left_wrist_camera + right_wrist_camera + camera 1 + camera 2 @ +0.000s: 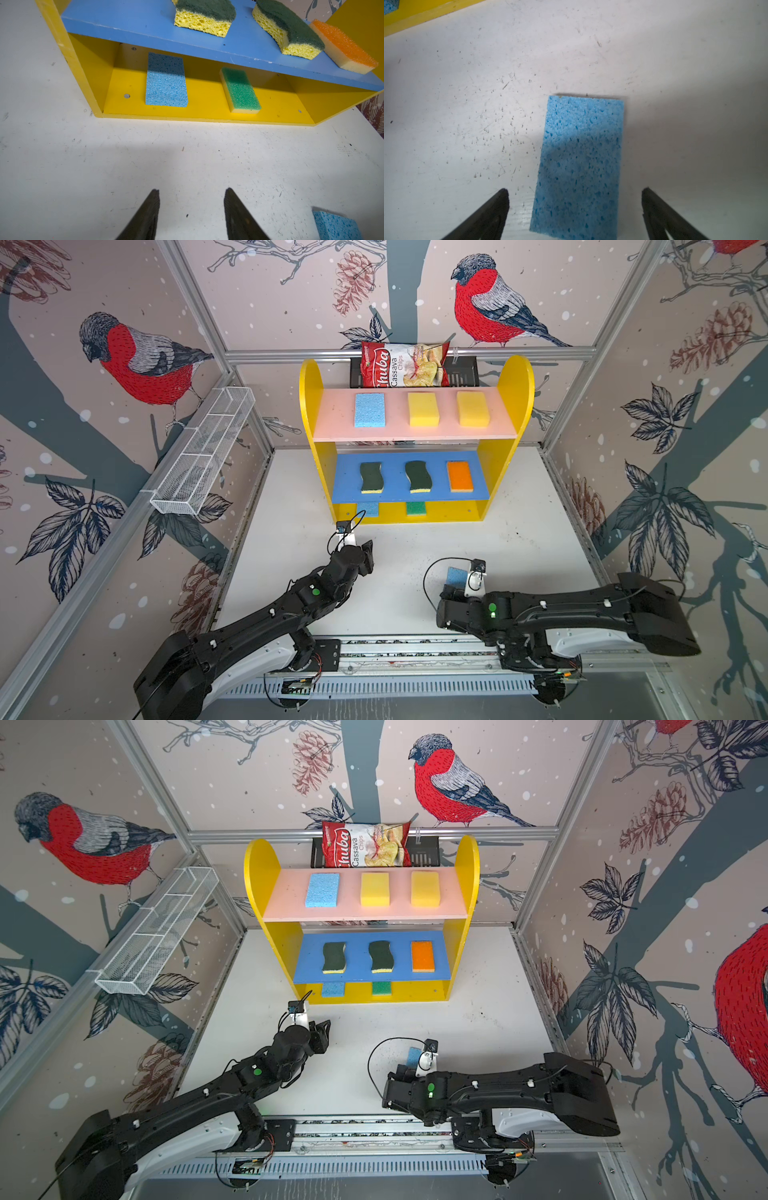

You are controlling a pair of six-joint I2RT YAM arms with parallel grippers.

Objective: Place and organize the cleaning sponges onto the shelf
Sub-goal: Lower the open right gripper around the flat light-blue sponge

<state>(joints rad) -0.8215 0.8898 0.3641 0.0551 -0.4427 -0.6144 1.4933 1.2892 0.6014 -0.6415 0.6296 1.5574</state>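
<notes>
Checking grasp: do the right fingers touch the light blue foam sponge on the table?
Apart: the right wrist view shows bare white table between the right fingers and the light blue foam sponge.

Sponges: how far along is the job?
Eight sponges sit on the shelf: three on the pink board, three on the blue board, two on the yellow base. Nothing is held; the open right hand hovers over the last blue sponge on the table. Only it remains.
</notes>
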